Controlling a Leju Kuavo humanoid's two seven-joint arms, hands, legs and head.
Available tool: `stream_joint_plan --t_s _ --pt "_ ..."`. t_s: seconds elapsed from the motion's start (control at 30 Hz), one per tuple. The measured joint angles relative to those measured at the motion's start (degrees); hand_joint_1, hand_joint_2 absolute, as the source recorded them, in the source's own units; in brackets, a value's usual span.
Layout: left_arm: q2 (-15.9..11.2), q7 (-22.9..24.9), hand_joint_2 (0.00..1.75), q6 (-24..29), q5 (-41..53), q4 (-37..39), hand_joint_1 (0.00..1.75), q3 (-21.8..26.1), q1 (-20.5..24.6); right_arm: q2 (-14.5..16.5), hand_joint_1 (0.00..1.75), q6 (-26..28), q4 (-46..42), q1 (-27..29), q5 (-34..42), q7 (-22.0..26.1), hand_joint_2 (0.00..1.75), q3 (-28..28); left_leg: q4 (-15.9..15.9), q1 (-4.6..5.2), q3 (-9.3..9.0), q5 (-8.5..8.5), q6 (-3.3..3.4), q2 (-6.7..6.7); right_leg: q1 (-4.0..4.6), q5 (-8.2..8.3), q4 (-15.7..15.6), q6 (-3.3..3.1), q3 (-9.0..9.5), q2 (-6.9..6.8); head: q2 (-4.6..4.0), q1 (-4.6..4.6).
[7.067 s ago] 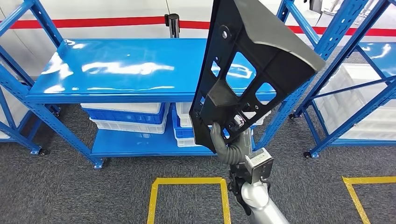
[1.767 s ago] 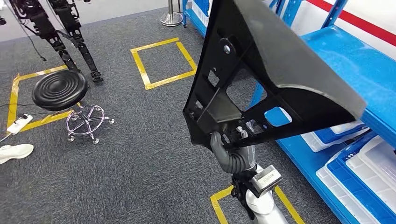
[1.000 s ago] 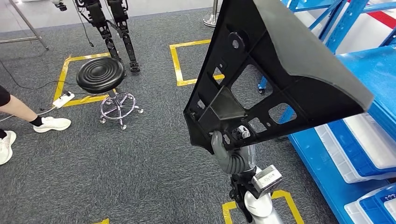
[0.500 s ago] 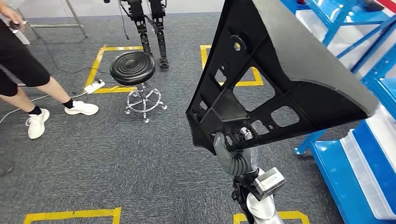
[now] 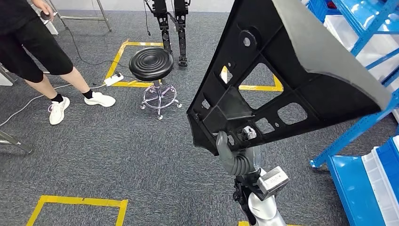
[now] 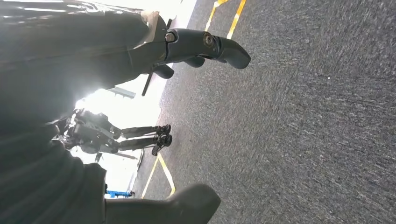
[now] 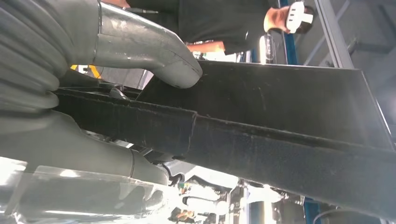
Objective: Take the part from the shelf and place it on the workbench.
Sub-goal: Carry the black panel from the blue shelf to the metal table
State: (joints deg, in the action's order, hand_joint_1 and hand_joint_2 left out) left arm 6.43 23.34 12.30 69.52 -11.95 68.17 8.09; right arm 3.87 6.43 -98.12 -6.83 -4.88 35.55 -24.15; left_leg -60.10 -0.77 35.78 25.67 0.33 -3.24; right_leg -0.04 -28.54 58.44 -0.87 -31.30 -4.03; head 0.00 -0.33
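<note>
One part (image 5: 282, 80) in your right hand (image 5: 230, 150) | fingers clamped on its lower edge, upright for carrying | left hand (image 6: 205, 44) seemingly apart, empty.

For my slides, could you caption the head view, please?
Right hand carries the black part upright past a stool.

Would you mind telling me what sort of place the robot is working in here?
Most likely a robotics test lab or mock factory floor: yellow tape squares mark stations on grey carpet, blue metal shelving holds plastic bins, and another robot's legs stand behind a black stool.
</note>
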Motion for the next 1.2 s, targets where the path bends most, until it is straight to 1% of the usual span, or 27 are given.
stream_joint_plan --t_s 0.03,0.1,0.17,0.2,0.27,0.3,0.33,0.37,0.4,0.47,0.5,0.53,0.6,0.63,0.7,0.73,0.77,0.8,0.83,0.87,0.9,0.97,1.0,1.03,1.07,1.13,1.2 --pt "0.0 0.0 1.75 0.1 0.0 0.0 0.00 0.0 0.1 0.0 1.75 0.0 -0.1 0.1 0.0 0.0 1.75 0.0 0.9 0.27 -0.40 -0.02 0.25 -0.27 0.14 -0.14 0.0 0.28 0.07 -0.40 0.00 0.05" --pt "-0.2 0.0 1.75 0.2 0.0 0.0 0.00 -0.1 0.1 0.0 1.75 0.0 -0.2 0.2 0.0 0.0 1.75 0.0 1.2 0.47 -0.43 -0.16 0.92 0.91 0.15 -0.37 -0.1 0.84 0.26 -1.17 0.00 0.12" --pt "-0.2 0.0 1.75 0.4 0.0 0.0 0.00 -0.1 0.1 0.0 1.75 0.0 -0.3 0.2 0.0 0.0 1.75 0.1 1.9 0.28 -0.94 -0.55 1.69 1.94 0.04 -1.43 1.6 1.15 -0.20 -0.09 0.00 0.21" --pt "-0.2 0.0 1.75 0.5 0.0 0.0 0.00 -0.1 0.1 0.0 1.75 0.0 -0.4 0.2 0.0 0.0 1.75 0.2 2.1 0.11 -1.21 -0.72 2.03 2.47 -0.03 -2.70 4.1 1.07 -1.27 1.06 0.00 0.34" --pt "-0.2 0.0 1.75 0.9 0.2 0.0 0.00 -0.2 0.1 -0.2 1.75 0.0 -0.4 0.4 0.0 0.0 1.75 0.3 2.2 0.13 -1.23 -0.77 2.36 3.61 -0.23 -5.83 11.7 0.66 -4.94 3.03 0.00 0.54" --pt "-0.2 0.0 1.75 1.0 0.3 0.0 0.00 -0.2 0.1 -0.3 1.75 0.0 -0.4 0.5 0.0 0.0 1.75 0.3 2.2 0.15 -1.20 -0.76 2.38 4.31 -0.30 -6.80 14.9 0.64 -6.70 3.37 0.00 0.62" --pt "-0.2 0.0 1.75 1.1 0.4 0.0 0.00 -0.3 0.0 -0.3 1.75 0.0 -0.4 0.6 0.0 0.0 1.75 0.3 2.1 0.15 -1.17 -0.76 2.37 5.01 -0.34 -6.88 16.3 0.85 -7.66 3.51 0.00 0.63" --pt "-0.1 0.0 1.75 1.2 0.5 0.0 0.00 -0.3 0.0 -0.4 1.75 0.0 -0.4 0.6 0.0 0.0 1.75 0.3 2.1 0.15 -1.21 -0.76 2.35 5.77 -0.42 -5.97 15.5 1.25 -7.50 3.63 0.00 0.65" --pt "-0.1 0.0 1.75 1.2 0.6 0.0 0.00 -0.3 -0.1 -0.4 1.75 0.0 -0.4 0.6 0.0 0.0 1.75 0.4 2.1 0.15 -1.29 -0.75 2.27 6.52 -0.55 -4.35 12.5 1.75 -6.28 3.99 0.00 0.66" --pt "0.1 0.0 1.75 1.1 0.8 0.0 0.00 -0.5 -0.1 -0.5 1.75 0.0 -0.4 0.6 0.0 0.0 1.75 0.4 1.9 0.28 -1.30 -0.67 1.87 7.97 -1.01 -1.00 4.6 2.46 -2.89 6.55 0.00 0.78" --pt "0.1 0.0 1.75 1.1 0.9 0.0 0.00 -0.6 -0.1 -0.6 1.75 0.0 -0.4 0.6 0.0 0.0 1.75 0.4 1.8 0.36 -1.20 -0.63 1.55 8.58 -1.19 0.00 2.0 2.41 -1.72 7.65 0.00 0.80" --pt "0.2 0.0 1.75 1.1 1.0 0.0 0.00 -0.7 -0.1 -0.7 1.75 0.0 -0.4 0.7 0.0 0.0 1.75 0.4 1.8 0.41 -1.02 -0.62 1.17 9.12 -1.20 0.45 0.6 2.14 -1.15 8.41 0.00 0.80" --pt "0.2 0.0 1.75 1.1 1.1 0.0 0.00 -0.7 -0.2 -0.8 1.75 0.1 -0.5 0.7 0.0 0.0 1.75 0.4 1.8 0.12 -0.70 -0.73 0.38 10.10 -1.09 0.76 0.3 1.26 -0.87 7.65 0.00 0.77" --pt "0.3 0.0 1.75 1.1 1.1 0.0 0.00 -0.7 -0.2 -0.7 1.75 0.2 -0.5 0.6 0.0 0.0 1.75 0.4 1.5 -0.03 -0.47 -0.54 0.05 9.73 -1.08 0.86 0.2 0.90 -0.75 7.15 0.00 0.75" --pt "0.2 0.0 1.75 1.1 1.1 0.0 0.00 -0.8 -0.3 -0.7 1.75 0.5 -0.6 0.6 -0.1 0.0 1.75 0.5 -1.6 -0.15 1.03 1.30 -0.44 7.24 -1.22 0.95 0.0 0.19 -0.47 5.93 0.00 0.47" --pt "0.2 0.0 1.75 1.1 1.1 0.0 0.00 -0.8 -0.3 -0.7 1.75 0.7 -0.6 0.7 -0.2 0.0 1.75 0.5 -4.7 -0.13 2.57 2.96 -0.64 5.54 -1.05 0.87 0.0 -0.05 -0.39 5.30 0.00 0.32" --pt "0.2 0.0 1.75 1.2 1.1 0.0 0.00 -0.8 -0.2 -0.7 1.75 0.9 -0.6 0.8 -0.3 0.0 1.75 0.6 -8.5 -0.18 4.49 4.66 -0.84 4.51 -0.87 0.76 0.0 -0.29 -0.38 4.62 0.00 0.18" --pt "0.2 0.0 1.75 1.1 1.1 0.0 0.00 -0.8 -0.2 -0.7 1.75 1.0 -0.6 0.9 -0.4 0.0 1.75 0.6 -11.8 -0.28 6.27 5.85 -0.99 4.00 -0.69 0.67 0.0 -0.42 -0.37 3.93 0.00 0.16" --pt "0.2 0.0 1.75 1.1 1.0 0.0 0.00 -0.7 -0.2 -0.7 1.75 1.0 -0.6 1.0 -0.4 0.0 1.75 0.7 -13.7 -0.36 7.36 6.14 -1.08 3.72 -0.54 0.57 0.0 -0.54 -0.35 3.24 0.00 0.16" --pt "0.2 0.0 1.75 1.1 0.9 0.0 0.00 -0.7 -0.3 -0.7 1.75 1.0 -0.6 1.1 -0.4 0.1 1.75 0.7 -13.5 -0.41 7.39 5.41 -1.09 3.51 -0.43 0.47 0.0 -0.65 -0.31 2.59 0.00 0.15" --pt "0.2 0.0 1.75 1.1 0.9 0.0 0.00 -0.7 -0.3 -0.7 1.75 1.0 -0.6 1.1 -0.4 0.1 1.75 0.7 -11.1 -0.41 6.23 3.82 -0.99 3.17 -0.35 0.35 0.0 -0.68 -0.21 1.98 0.00 0.16" --pt "0.2 0.0 1.75 1.1 0.7 0.0 0.00 -0.7 -0.2 -0.6 1.75 1.0 -0.6 1.1 -0.4 0.1 1.75 0.7 -3.7 -0.09 2.23 0.61 -0.49 1.39 -0.09 0.03 0.0 -0.52 0.09 0.98 0.00 0.16" --pt "0.2 0.0 1.75 1.1 0.7 0.0 0.00 -0.7 -0.2 -0.6 1.75 1.0 -0.6 1.1 -0.4 0.1 1.75 0.7 -0.9 0.16 0.71 -0.19 -0.13 0.58 0.09 -0.16 0.0 -0.30 0.21 0.58 0.00 0.22" --pt "0.2 0.0 1.75 1.1 0.7 0.0 0.00 -0.7 -0.1 -0.5 1.75 1.0 -0.6 1.0 -0.4 0.1 1.75 0.7 0.6 0.43 -0.08 -0.37 0.20 0.09 0.26 -0.33 0.0 -0.06 0.32 0.20 0.00 0.22" --pt "0.2 0.0 1.75 1.1 0.7 0.0 0.00 -0.7 -0.1 -0.5 1.75 1.0 -0.6 1.0 -0.4 0.1 1.75 0.7 0.9 0.71 -0.19 -0.15 0.48 0.15 0.36 -0.48 -0.1 0.21 0.42 -0.19 0.00 0.25" --pt "0.1 0.0 1.75 1.2 0.7 0.0 0.00 -0.7 -0.1 -0.3 1.75 1.0 -0.6 0.9 -0.3 0.2 1.75 0.7 1.4 0.68 -0.43 -0.32 1.08 1.23 0.34 -0.82 0.0 0.73 0.60 -0.71 0.00 0.19" --pt "0.1 0.0 1.75 1.2 0.7 0.0 0.00 -0.7 -0.1 -0.2 1.75 1.0 -0.6 0.7 -0.1 0.3 1.75 0.7 2.1 0.33 -1.01 -0.65 1.72 2.21 0.25 -2.14 2.5 1.01 -0.30 0.84 0.00 0.35"
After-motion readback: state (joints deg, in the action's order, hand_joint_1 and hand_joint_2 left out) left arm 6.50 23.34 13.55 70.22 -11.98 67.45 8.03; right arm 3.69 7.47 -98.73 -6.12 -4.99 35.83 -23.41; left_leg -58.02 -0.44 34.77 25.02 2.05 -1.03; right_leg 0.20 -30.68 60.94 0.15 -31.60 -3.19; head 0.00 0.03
